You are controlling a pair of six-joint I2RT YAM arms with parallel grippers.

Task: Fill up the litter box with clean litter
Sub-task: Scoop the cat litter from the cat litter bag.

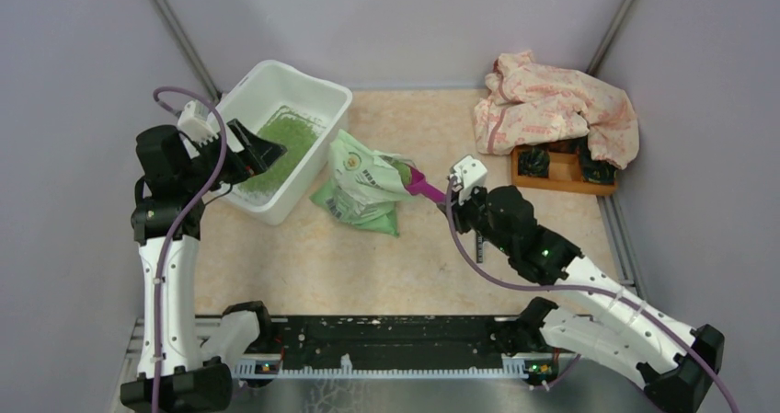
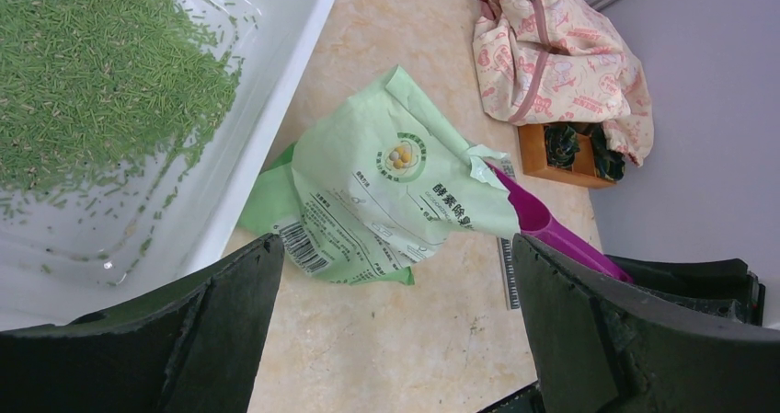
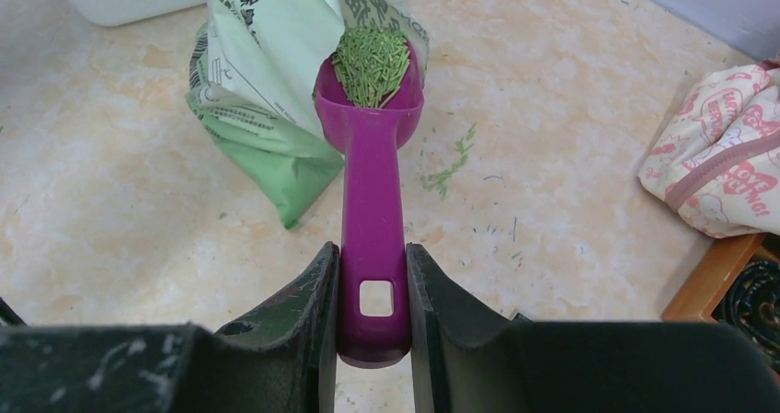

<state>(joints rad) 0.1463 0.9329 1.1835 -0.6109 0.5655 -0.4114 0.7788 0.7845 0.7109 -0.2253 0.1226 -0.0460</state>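
Note:
The white litter box (image 1: 324, 96) stands at the back left with a patch of green clean litter (image 1: 285, 140) inside; both show in the left wrist view, the box (image 2: 276, 91) and the litter (image 2: 92, 63). My left gripper (image 1: 260, 151) hangs open and empty over the box's near side. My right gripper (image 3: 372, 266) is shut on the handle of a purple scoop (image 3: 372, 183), also in the top view (image 1: 423, 185). Its bowl holds green litter (image 3: 371, 63) at the mouth of the light green bag (image 1: 363, 188).
A pink printed cloth (image 1: 552, 105) lies at the back right, partly over an orange wooden compartment tray (image 1: 561, 174). A few loose granules (image 3: 451, 165) are scattered on the beige table (image 1: 368, 266) right of the scoop.

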